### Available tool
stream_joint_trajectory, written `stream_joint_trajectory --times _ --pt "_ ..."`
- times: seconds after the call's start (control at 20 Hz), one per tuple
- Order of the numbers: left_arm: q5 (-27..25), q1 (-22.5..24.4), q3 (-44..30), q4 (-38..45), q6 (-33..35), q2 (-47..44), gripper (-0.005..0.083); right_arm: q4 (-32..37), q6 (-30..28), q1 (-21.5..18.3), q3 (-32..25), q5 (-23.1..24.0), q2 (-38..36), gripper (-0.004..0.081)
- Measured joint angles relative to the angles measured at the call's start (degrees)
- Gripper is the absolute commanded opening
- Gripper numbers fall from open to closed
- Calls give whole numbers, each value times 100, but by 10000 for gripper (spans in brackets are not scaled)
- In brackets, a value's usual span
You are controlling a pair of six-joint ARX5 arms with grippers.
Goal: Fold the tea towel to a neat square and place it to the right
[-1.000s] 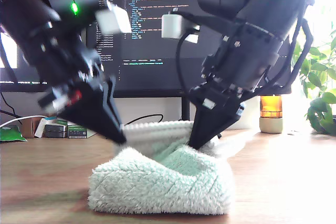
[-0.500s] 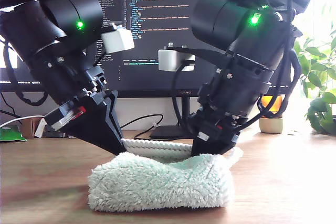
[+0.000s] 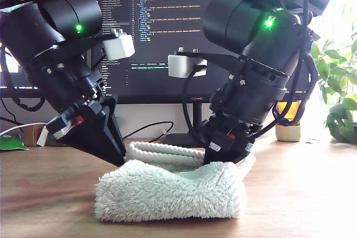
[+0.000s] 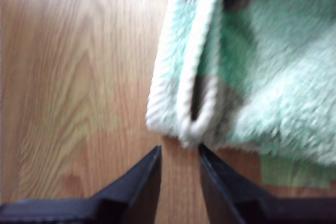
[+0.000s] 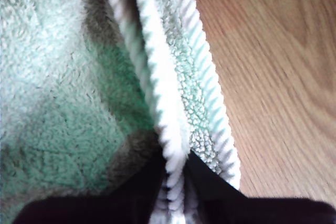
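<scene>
Since one second ago both arms have come lower, and the tea towel (image 3: 167, 196) now lies flatter, as a folded bundle on the wooden table (image 3: 304, 196) at about 6 o'clock of the exterior view. My first gripper (image 4: 179, 157), at about 8 o'clock of that view, has its jaws a little apart and holds nothing; it is just beside the ribbed hem (image 4: 195, 77). My second gripper (image 5: 173, 174), at about 4 o'clock, is closed and pinches the hem.
</scene>
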Motion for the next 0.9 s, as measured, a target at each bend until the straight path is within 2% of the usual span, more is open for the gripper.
stream_joint_trajectory --times 0.4,0.6,0.9 --pt "-44 0 0 -22 -168 -13 198 35 2 -33 0 87 0 213" --pt "-44 0 0 -39 -219 -85 198 -66 24 -33 59 136 4 218" --pt "-50 0 0 -44 -262 -92 195 -804 138 -37 879 254 90 236"
